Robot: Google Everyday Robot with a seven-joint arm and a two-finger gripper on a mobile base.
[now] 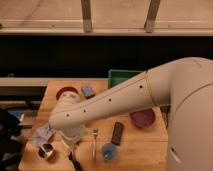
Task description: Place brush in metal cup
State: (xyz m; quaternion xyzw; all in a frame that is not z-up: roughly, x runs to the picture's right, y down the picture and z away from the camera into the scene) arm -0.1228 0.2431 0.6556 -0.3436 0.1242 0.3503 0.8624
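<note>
Gripper (70, 145) hangs low over the brush (75, 163), probably lining up the pick. Wrist hides it, so cannot tell its state. Brush lies on the table (142, 150), just beside the metal cup (46, 151), not in it.

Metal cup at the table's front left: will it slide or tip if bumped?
Likely slides easily: the metal cup is small and shiny on a smooth wooden table. Tipping seems less likely, since it looks short and squat. The gripper hangs close beside it, so a bump is plausible.
</note>
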